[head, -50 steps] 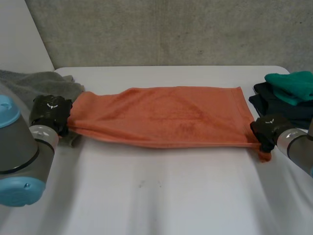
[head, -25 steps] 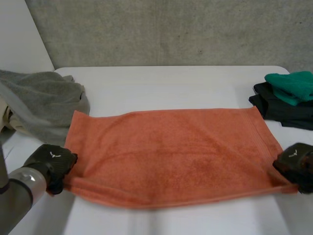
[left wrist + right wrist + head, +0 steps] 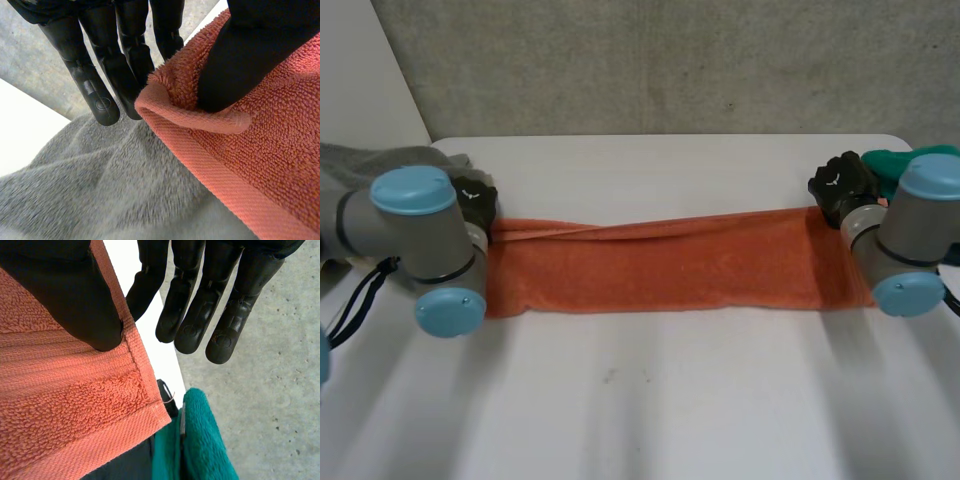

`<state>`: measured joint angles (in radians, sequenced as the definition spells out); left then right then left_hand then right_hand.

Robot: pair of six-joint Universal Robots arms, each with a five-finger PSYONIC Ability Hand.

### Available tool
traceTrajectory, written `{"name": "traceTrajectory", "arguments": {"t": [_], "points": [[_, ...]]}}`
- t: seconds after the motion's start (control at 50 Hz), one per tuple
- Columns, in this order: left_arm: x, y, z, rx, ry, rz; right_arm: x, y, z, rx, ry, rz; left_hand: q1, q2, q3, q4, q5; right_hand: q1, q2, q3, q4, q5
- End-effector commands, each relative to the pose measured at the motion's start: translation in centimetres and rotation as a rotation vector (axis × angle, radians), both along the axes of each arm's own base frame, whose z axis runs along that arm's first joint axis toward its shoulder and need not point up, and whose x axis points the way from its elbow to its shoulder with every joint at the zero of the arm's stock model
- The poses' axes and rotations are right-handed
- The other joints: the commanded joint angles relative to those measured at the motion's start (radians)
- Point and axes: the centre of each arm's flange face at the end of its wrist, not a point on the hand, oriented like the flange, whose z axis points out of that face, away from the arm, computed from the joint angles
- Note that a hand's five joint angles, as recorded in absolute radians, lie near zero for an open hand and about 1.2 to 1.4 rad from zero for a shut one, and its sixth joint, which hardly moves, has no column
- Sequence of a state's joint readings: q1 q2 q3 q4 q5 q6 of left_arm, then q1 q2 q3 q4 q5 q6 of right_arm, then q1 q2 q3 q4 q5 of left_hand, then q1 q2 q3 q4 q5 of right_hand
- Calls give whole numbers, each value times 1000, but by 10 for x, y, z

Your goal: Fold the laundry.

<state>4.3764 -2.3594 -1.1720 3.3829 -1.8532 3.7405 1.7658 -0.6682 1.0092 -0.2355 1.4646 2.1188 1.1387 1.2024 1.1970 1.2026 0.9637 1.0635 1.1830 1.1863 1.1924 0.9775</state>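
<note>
White tabletop (image 3: 650, 400), wide, set against a grey wall (image 3: 650, 60).

Orange towel (image 3: 670, 270): lies across the middle of the tabletop as a long folded band, spanning from arm to arm. Loose twisted ridge along the far edge, near edge flat.

Left arm (image 3: 420, 240) over the towel's left end, right arm (image 3: 910, 240) over its right end.

Grey cloth (image 3: 360, 160) heaped at the far left, touching the towel's left end. Seen beneath the towel's hem in the left wrist view.

Green cloth (image 3: 885, 162) at the far right, just beside the right hand. Next to a dark cloth (image 3: 125, 465) in the right wrist view, both close by the towel's corner.

Left hand (image 3: 475, 197) at the far left corner: thumb (image 3: 235, 55) pressed onto the terry, fingers (image 3: 125, 60) straight behind the curled hem, corner pinched between them.

Right hand (image 3: 838, 185) at the far right corner: thumb (image 3: 65, 285) down on the towel near its hem, fingers (image 3: 190, 305) straight and spread past the edge. Nearest finger against the hem from the other side, nipping the edge.
</note>
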Motion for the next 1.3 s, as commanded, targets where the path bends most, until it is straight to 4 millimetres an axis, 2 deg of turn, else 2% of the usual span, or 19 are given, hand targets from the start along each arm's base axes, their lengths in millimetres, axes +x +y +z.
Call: {"name": "traceTrajectory", "arguments": {"t": [0.02, 0.04, 0.06, 0.1, 0.14, 0.16, 0.24, 0.32, 0.38, 0.42, 0.48, 0.54, 0.62, 0.64, 0.8, 0.9, 1.0, 1.12, 1.3], "points": [[-10, -23, -14, -46, -3, -7, 10, -25, -28, -38, -9, -4, 258, 194, 199, 194, 258, 333, 213, 210, 204, 244], [-11, -26, -17, -54, 0, -10, 12, -26, -29, -41, -19, 3, 258, 194, 199, 194, 258, 333, 213, 210, 204, 244], [-12, -26, -17, -57, 2, -16, 11, -27, -31, -42, -19, -3, 162, 98, 104, 98, 162, 52, -68, -71, -77, -37], [-15, -25, -19, -60, 1, -29, 12, -27, -32, -43, -20, -8, -791, -854, -849, -854, -790, -889, -1008, -1012, -1018, -977], [-22, -18, -19, -60, 0, -46, 19, -20, -33, -31, -27, 1, -770, -834, -828, -834, -769, -889, -1008, -1012, -1018, -977], [-24, -16, -18, -60, 1, -52, 21, -17, -32, -24, -36, 1, -912, -976, -970, -976, -912, -889, -1008, -1012, -1018, -977], [-29, -2, 3, -95, 18, -74, 16, -2, -4, 6, -139, -13, -964, -1028, -1022, -1028, -964, -889, -1008, -1012, -1018, -977], [-23, 15, 23, -102, 23, -78, 9, 29, 50, 33, -318, -1, -964, -1028, -1022, -1028, -964, -889, -1008, -1012, -1018, -977], [-16, 32, 35, -94, 20, -81, 5, 47, 68, 65, -379, 28, -964, -1028, -1022, -1028, -964, -889, -1008, -1012, -1018, -977], [-11, 45, 39, -80, 12, -88, -8, 61, 76, 134, -405, 47, -964, -1028, -1022, -1028, -964, -889, -1008, -1012, -1018, -977], [-8, 56, 34, -44, 8, -140, -32, 74, 70, 263, -408, 29, -964, -1028, -1022, -1028, -964, -889, -1008, -1012, -1018, -977], [-3, 56, 25, -11, 6, -193, -42, 83, 58, 370, -409, 14, -964, -1028, -1022, -1028, -964, -889, -1008, -1012, -1018, -977], [7, 44, 9, 27, 12, -255, -49, 97, 38, 481, -412, -7, -955, -1018, -1013, -1018, -954, -889, -1008, -1012, -1018, -977], [9, 37, -3, 47, 10, -269, -49, 102, 33, 501, -412, -8, -952, -1015, -1010, -1016, -951, -889, -1008, -1012, -1018, -977], [18, -6, -29, 18, -36, -253, -50, 109, 19, 511, -407, -13, -908, -971, -966, -972, -907, -889, -1008, -1012, -1018, -977], [15, -22, -33, -12, -33, -254, -49, 112, 16, 519, -406, -12, -875, -939, -934, -939, -875, -889, -1008, -1012, -1018, -977], [11, -37, -26, -83, -20, -263, -48, 114, 13, 528, -405, -12, -787, -851, -846, -851, -787, -889, -1008, -1012, -1018, -977], [4, -45, -22, -117, -3, -313, -48, 114, 12, 530, -406, -14, -778, -842, -837, -842, -778, -889, -1008, -1012, -1018, -977], [-4, -48, -34, -109, -1, -333, -49, 113, 12, 524, -406, -16, -775, -839, -834, -839, -775, -889, -1008, -1012, -1018, -977]]}}
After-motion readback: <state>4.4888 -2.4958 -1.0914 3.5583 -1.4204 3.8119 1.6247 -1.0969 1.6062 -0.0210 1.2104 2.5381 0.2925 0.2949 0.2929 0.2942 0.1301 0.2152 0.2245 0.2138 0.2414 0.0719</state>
